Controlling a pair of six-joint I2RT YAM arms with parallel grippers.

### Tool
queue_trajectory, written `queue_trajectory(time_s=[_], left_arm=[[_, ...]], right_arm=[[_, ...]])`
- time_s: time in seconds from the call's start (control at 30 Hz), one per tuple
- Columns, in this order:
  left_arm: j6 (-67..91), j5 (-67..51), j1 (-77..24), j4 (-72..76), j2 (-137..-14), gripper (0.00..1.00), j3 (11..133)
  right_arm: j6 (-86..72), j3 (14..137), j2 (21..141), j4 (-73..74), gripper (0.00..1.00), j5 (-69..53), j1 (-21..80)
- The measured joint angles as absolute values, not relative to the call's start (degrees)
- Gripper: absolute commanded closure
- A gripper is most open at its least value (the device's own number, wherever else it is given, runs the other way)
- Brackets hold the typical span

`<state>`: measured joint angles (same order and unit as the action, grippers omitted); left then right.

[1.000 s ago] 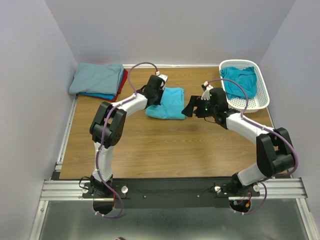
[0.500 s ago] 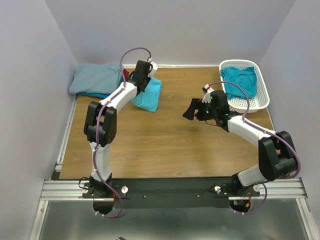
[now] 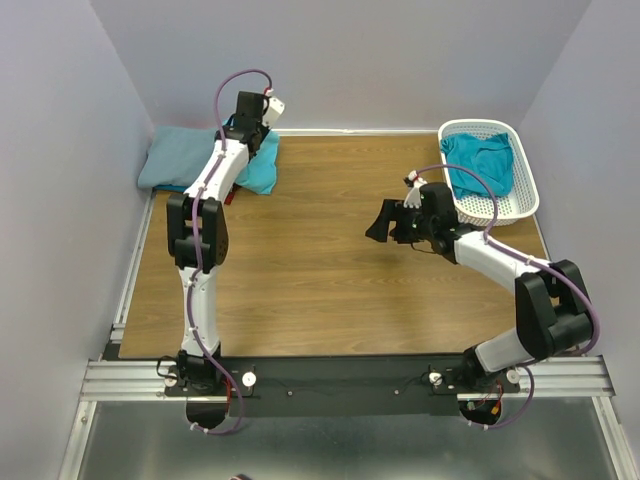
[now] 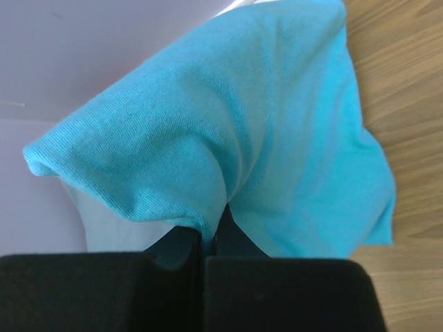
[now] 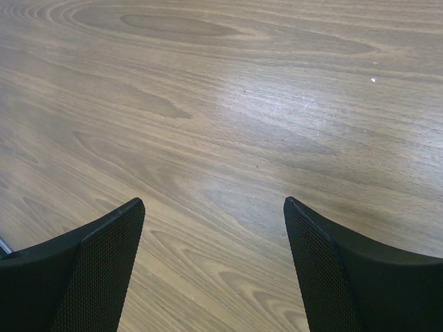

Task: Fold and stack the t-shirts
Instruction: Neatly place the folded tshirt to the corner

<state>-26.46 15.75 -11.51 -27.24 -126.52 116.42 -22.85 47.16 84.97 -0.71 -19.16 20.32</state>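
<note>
the top view looks down from above and behind the arm bases over the whole tabletop (image 3: 320,290). the left wrist view sits close against the turquoise t-shirt (image 4: 263,124), which the top view shows far left. the right wrist view slants past the right claw (image 5: 213,207) onto nearby wood.

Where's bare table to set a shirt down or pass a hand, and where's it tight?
Free: table between left arm and open right gripper, plus the near strip. Tight: far-left corner, folded stack and the turquoise tee in the left gripper; far-right, the basket.
</note>
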Motion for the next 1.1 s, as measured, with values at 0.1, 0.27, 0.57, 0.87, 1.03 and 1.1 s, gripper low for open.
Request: queue_trajectory(time_s=[0.1,0.27,0.57,0.87,1.03,1.1], left_arm=[[-27.73,15.14,-9.96,-29.61,-128.55,1.0,119.46],[-29.21,12.88,-7.66,-33.1,-129.45,1.0,123.39],[-29.45,5.89,-3.36,-34.0,-129.43,1.0,124.84],[-28.93,-0.1,-0.4,-34.48,-127.09,1.0,124.84],[-28.6,-2.2,1.54,-34.39,-124.07,1.0,124.84],[-28.4,-2.79,2.28,-34.35,-123.2,1.0,124.84]], right_arm=[[-22.85,47.11,85.49,-0.71,0.12,-19.16,20.32],[-22.85,47.09,86.32,-0.71,0.12,-19.16,20.32],[-22.87,47.09,88.64,-0.49,0.12,-19.18,20.32],[-22.87,47.07,88.64,-0.32,0.12,-19.18,20.32],[-22.87,47.07,88.66,-0.32,0.12,-19.18,20.32],[-22.87,47.07,88.66,-0.32,0.12,-19.2,20.32]])
